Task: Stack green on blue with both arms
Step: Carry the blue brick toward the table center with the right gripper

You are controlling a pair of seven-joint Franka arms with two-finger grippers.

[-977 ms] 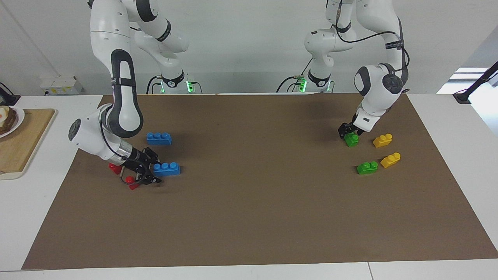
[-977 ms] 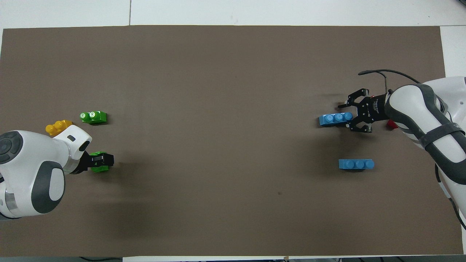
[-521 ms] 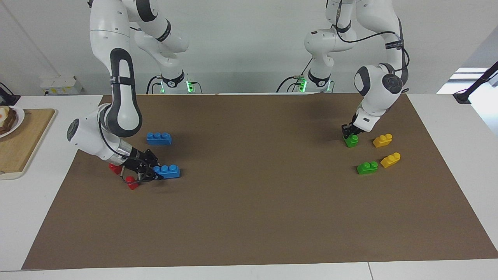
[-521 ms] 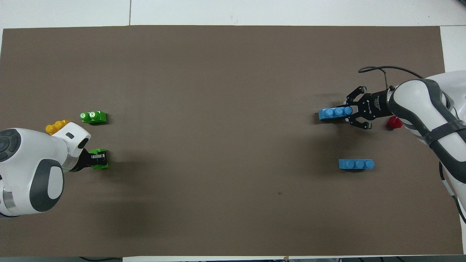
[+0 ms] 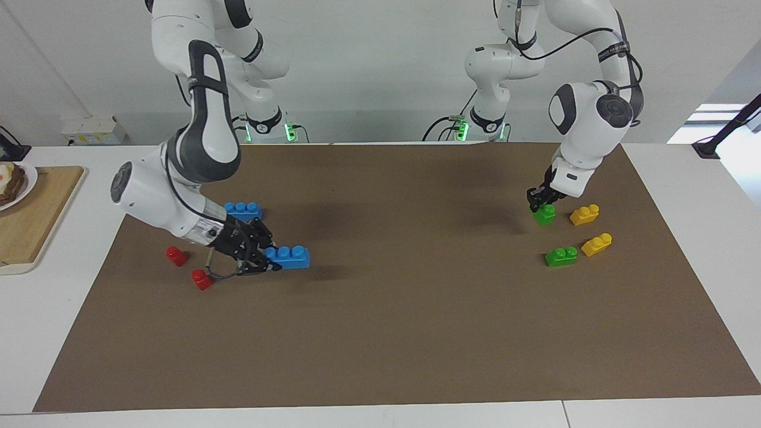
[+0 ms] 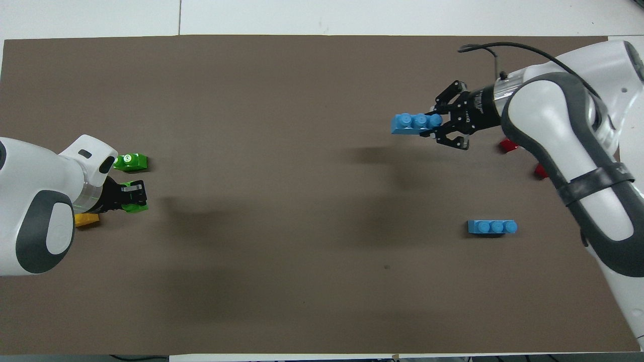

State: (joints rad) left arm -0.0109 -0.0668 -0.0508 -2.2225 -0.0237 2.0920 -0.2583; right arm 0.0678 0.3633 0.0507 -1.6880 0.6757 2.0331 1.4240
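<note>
A white table (image 5: 380,416) carries a brown mat (image 5: 416,333) that covers most of its top, with a wooden board (image 5: 30,220) at the right arm's end. The right pincer (image 5: 269,261) is clamped on 1 end of a blue brick (image 5: 288,257) and holds it off the mat, above a dark shadow. A 2nd blue brick (image 5: 242,210) lies on the mat nearer to the robots, and 2 small red bricks (image 5: 176,255) lie toward the mat's edge at the right arm's end. The left pincer (image 5: 540,201) is clamped on a green brick (image 5: 544,215), raised just above the mat near its edge at the left arm's end. The other green brick (image 5: 561,256) lies on the mat farther from the robots, just beside a yellow brick (image 5: 597,244); another yellow brick (image 5: 584,214) lies beside the held green one.
</note>
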